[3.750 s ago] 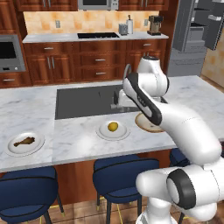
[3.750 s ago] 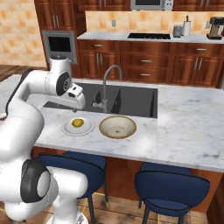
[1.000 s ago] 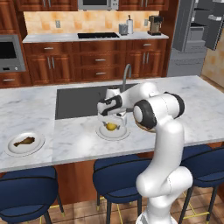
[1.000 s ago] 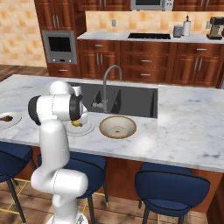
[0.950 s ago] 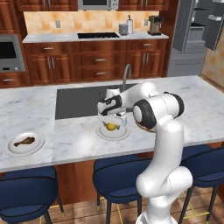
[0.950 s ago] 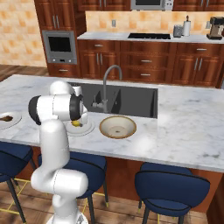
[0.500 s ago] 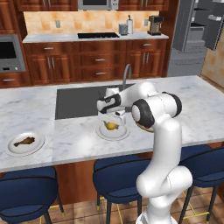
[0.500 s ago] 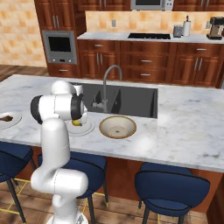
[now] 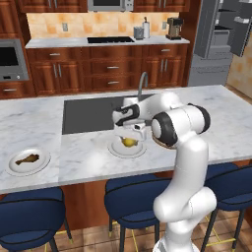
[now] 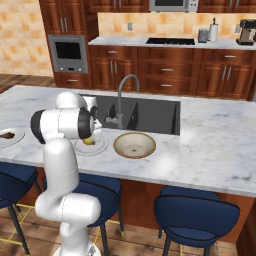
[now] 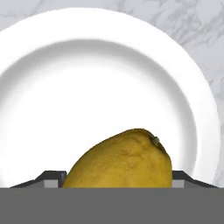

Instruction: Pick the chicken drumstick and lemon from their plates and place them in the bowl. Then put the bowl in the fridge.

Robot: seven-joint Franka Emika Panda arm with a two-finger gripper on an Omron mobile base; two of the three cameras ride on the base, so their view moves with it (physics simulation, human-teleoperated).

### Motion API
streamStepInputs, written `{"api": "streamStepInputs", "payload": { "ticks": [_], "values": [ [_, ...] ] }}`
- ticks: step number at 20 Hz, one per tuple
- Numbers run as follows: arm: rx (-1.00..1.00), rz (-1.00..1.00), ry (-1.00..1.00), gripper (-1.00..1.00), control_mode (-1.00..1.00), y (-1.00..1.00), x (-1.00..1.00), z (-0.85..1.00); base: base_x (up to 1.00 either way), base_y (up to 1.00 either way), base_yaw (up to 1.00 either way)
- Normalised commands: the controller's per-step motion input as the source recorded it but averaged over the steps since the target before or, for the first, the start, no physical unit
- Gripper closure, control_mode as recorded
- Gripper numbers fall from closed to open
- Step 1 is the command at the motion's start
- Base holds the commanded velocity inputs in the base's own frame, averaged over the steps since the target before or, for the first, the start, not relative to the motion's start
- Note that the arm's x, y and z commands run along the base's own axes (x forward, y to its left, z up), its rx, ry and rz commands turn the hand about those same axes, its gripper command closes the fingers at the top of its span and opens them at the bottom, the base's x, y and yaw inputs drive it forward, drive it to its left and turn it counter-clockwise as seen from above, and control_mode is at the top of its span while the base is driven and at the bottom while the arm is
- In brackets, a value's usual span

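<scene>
Lemon [image 11: 120, 159] sits between the gripper's [image 9: 129, 136] two dark finger tips just over the middle plate [image 11: 39, 78], the jaws narrowed from the full spread they showed a second ago and now drawn in at the fruit's sides, gripping it; the fruit looks to be just lifted off the plate, moving right with the hand.

At the far left of the table, near its front edge, the chicken drumstick [image 9: 27, 159] lies untouched on its own white plate [image 9: 12, 167], well apart from the arm. Toward the middle, in front of the dark sink [image 9: 88, 115], the white arm has come down from the upright pose it held a few seconds back and bends low over the lemon's plate, hand pointed down at the fruit. Just beside that plate to the right, the tan bowl [image 10: 134, 145] stands empty near the front edge, below the faucet [image 10: 122, 97]. At the far right of the room the dark grey fridge [image 9: 221, 42] stands with its door open.

The closed jaws suggest the lift of the lemon is under way, the first of two pickups. Both items have yet to reach the bowl, and the bowl's trip to the fridge lies well ahead. A round, smooth fruit could slip if the squeeze is off centre.
</scene>
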Motion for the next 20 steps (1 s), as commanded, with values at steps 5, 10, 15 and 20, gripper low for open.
{"api": "streamStepInputs", "payload": {
  "ticks": [5,10,15,20],
  "values": [
    [0.12,0.16,0.0,1.0,-1.0,-0.36,-0.51,0.31,0.0,0.0,0.0],
    [0.02,0.15,0.0,1.0,-1.0,-0.32,-0.5,0.39,0.0,0.0,0.0],
    [0.0,0.15,0.0,1.0,-1.0,-0.32,-0.3,0.4,0.0,0.0,0.0],
    [-0.04,0.26,-0.01,1.0,-1.0,-0.52,-0.01,0.14,0.0,0.0,0.0]
  ]
}}
